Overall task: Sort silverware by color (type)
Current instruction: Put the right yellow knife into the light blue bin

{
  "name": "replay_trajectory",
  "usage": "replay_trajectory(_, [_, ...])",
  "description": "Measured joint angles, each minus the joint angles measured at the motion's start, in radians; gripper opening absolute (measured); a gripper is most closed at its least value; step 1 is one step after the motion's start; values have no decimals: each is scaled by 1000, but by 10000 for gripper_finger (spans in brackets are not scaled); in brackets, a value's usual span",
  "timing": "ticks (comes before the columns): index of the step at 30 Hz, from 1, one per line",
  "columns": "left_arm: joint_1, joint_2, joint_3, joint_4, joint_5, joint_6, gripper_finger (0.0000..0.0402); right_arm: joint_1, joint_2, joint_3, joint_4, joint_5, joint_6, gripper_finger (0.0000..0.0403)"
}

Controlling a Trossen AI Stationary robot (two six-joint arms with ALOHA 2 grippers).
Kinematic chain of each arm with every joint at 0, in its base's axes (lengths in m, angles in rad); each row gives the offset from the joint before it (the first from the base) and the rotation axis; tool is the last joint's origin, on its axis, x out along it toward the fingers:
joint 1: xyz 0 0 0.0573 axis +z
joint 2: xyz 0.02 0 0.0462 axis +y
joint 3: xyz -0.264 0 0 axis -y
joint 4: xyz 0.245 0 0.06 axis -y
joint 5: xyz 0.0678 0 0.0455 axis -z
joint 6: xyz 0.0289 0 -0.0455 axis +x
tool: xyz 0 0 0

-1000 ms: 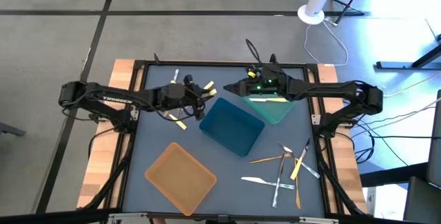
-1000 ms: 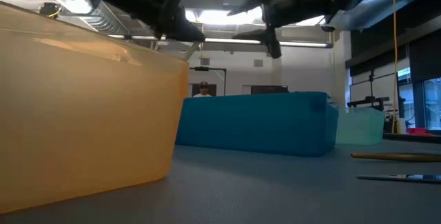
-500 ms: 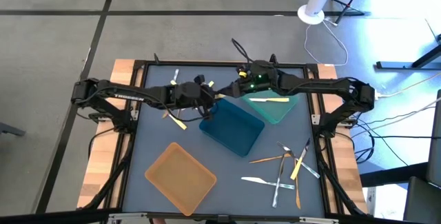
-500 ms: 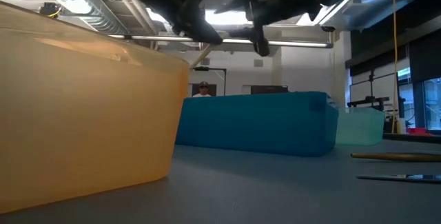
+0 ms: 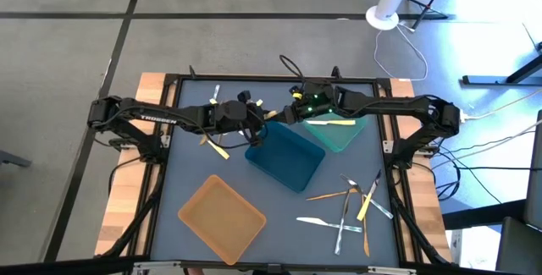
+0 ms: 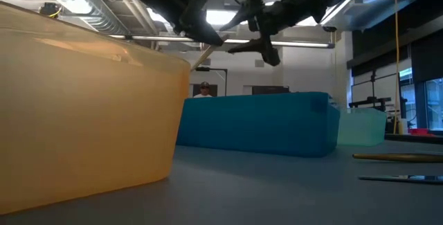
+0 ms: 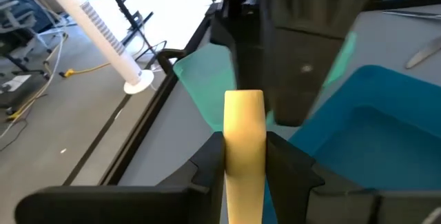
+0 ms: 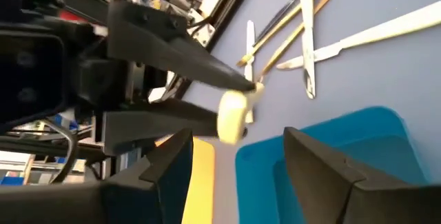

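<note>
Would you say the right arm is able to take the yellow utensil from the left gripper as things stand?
Probably yes: the right gripper is open and faces the yellow utensil in the left gripper above the blue tray, with nothing between them.

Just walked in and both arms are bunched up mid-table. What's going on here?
The left claw grips a yellow utensil above the blue tray, while the right claw hangs open facing it, near the teal tray. This may be a handover. More silverware lies loose on the table; the orange tray looks empty.
</note>
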Motion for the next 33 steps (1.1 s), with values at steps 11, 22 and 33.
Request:
replay_trajectory(11, [-2,0,0,-1,6,2,80,0,0,0,50,26,0,214])
replay_trajectory(22, [-2,0,0,-1,7,3,80,0,0,0,46,25,0,213])
replay_trajectory(33, [-2,0,0,14,8,4,80,0,0,0,45,24,-1,114])
